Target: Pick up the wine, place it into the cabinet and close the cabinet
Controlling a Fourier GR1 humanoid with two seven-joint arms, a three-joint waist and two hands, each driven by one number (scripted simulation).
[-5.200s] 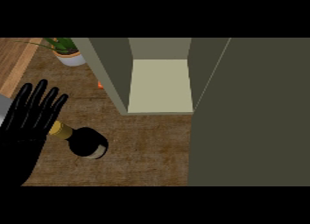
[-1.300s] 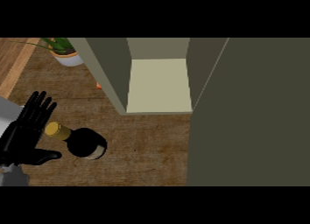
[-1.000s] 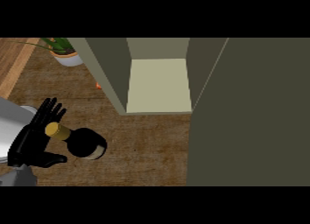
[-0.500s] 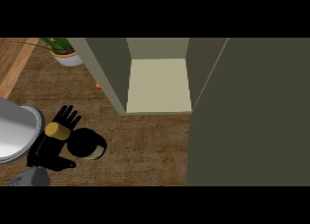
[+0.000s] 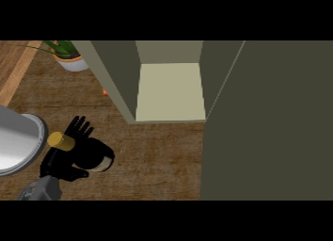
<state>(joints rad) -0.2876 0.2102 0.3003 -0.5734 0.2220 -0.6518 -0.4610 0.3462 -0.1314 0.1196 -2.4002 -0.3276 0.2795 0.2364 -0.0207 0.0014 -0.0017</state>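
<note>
The wine bottle (image 5: 96,157) stands upright on the wooden counter at the lower left, a black body with a gold cap (image 5: 61,141). My left hand (image 5: 58,162) sits against the bottle's left side. Its fingers (image 5: 79,127) point straight up past the neck, and the thumb (image 5: 73,175) reaches in front of the body. The hand is open and partly hidden by the bottle. The olive cabinet (image 5: 121,80) stands open at the top centre, with a pale shelf (image 5: 170,89) inside. Its open door (image 5: 273,117) fills the right side. My right hand does not show.
A potted plant (image 5: 70,59) stands at the back left beside the cabinet wall. A small orange thing (image 5: 105,92) lies at the cabinet's left foot. My grey forearm (image 5: 10,143) pokes in at the bottom edge below the hand. Bare counter (image 5: 155,160) lies between the bottle and the door.
My left hand has drawn down and closer to the bottle, its fingers now shorter in view and the palm against the neck. The grey forearm has swung further in. The bottle has stayed put.
</note>
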